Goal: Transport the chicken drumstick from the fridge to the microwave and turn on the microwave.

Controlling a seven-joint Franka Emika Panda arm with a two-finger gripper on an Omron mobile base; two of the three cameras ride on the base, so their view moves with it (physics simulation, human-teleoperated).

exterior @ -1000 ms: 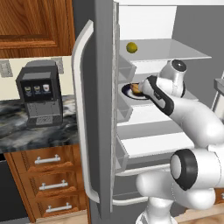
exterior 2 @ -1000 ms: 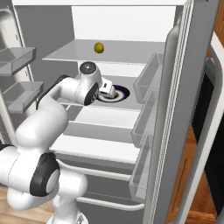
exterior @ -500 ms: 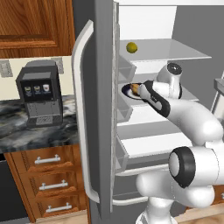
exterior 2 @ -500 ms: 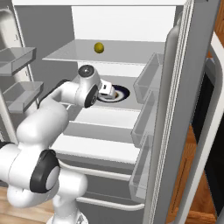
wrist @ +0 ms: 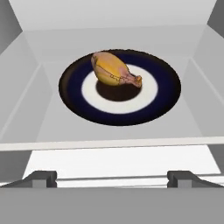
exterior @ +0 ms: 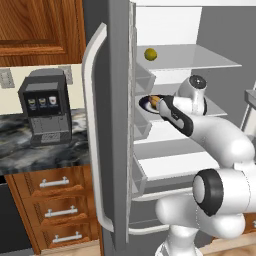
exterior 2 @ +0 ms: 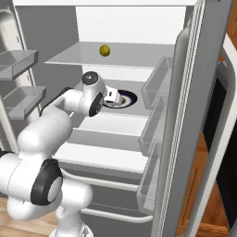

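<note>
— Kitchen bg: wood cabinets (exterior: 35,25) up top, marble counter (exterior: 30,150) w/ a black-and-grey coffee machine (exterior: 44,107) on it, drawers (exterior: 52,210) below. What's front & centre?

— Fridge (exterior: 117,125), doors swung wide. Long curved handle (exterior: 92,135) on the left door in left base view; white interior, grey-white shelves (exterior 2: 120,53). Door bins (exterior 2: 157,88) line the right door in right base view.

— Where's the chicken drumstick?

— Chicken drumstick (wrist: 114,70) lies on a dark blue plate (wrist: 164,94) w/ a white centre, on the middle shelf. Fat end toward upper left of hand view, thin end to the right. Also peeks out in left base view (exterior: 155,100), just ahead of the hand.

— Anything else inside?

— Small yellow ball (exterior 2: 105,50) on the shelf above, nearer the front. Well apart from the plate.

— Gripper?

— Gripper (wrist: 112,177) is spread wide, nothing between the tips. Both dark fingertips (wrist: 41,177) sit at the bottom of hand view, on the near side of the shelf's front edge, short of the plate. No contact w/ drumstick or plate.

— Arm pose?

— Reaches into the fridge at middle-shelf height; hand (exterior 2: 112,97) points at the plate in right base view. Elbow bent, forearm runs from the base up & in.

— Microwave?

— Can't make it out for sure; dark panel (exterior 2: 224,139) at far right of right base view, behind the door, too cut off to tell.
</note>
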